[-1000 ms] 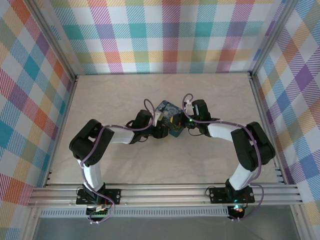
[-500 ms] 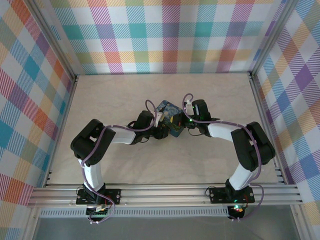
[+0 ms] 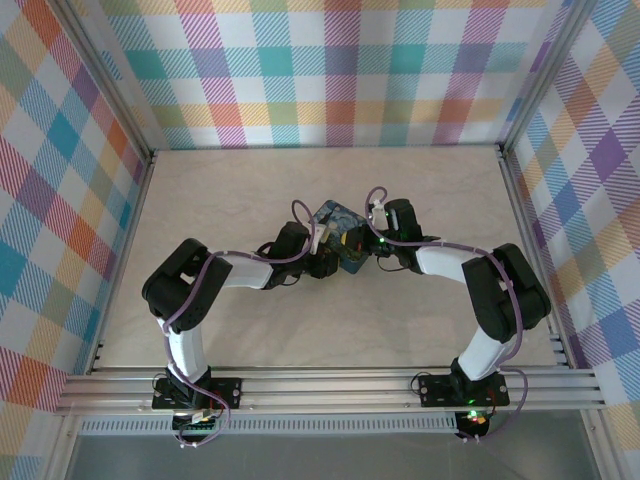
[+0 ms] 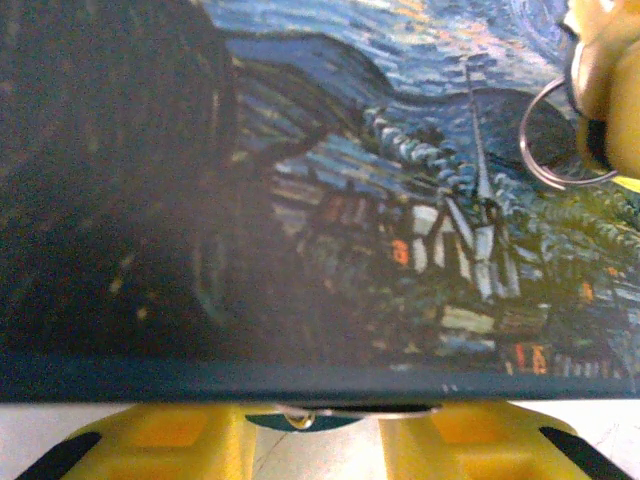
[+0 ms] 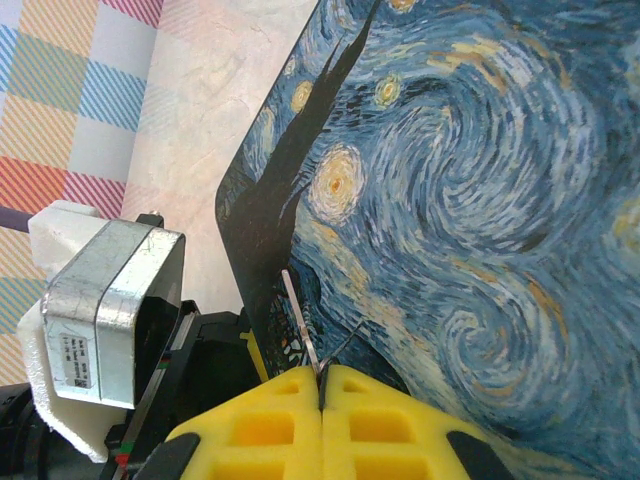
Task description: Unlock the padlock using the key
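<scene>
On the pale bench (image 3: 250, 330), the left arm reaches in from the left to the middle, where a blue painted tin (image 4: 330, 200) sits. The left end effector (image 4: 315, 438) is down low at the near edge of the tin. Its two yellow fingers (image 4: 160, 440) are partly apart, with a gap between them. In that gap, tucked just under the tin's edge, is a small blue-green and silver bit, which looks like the padlock (image 4: 300, 418). Most of it is hidden, and I cannot tell if the fingers are squeezing it or just sitting beside it. The tin lid has a night sky with swirls and a little town painted on it. Over the right part of the lid hangs a thin silver ring (image 4: 527, 140), next to a yellow finger of the other arm. The right end effector (image 5: 322, 395) is closed tight, its two yellow fingers pressed together. They pinch the key (image 5: 299, 320), a thin grey sliver that sticks out over the tin, near its rounded corner.
</scene>
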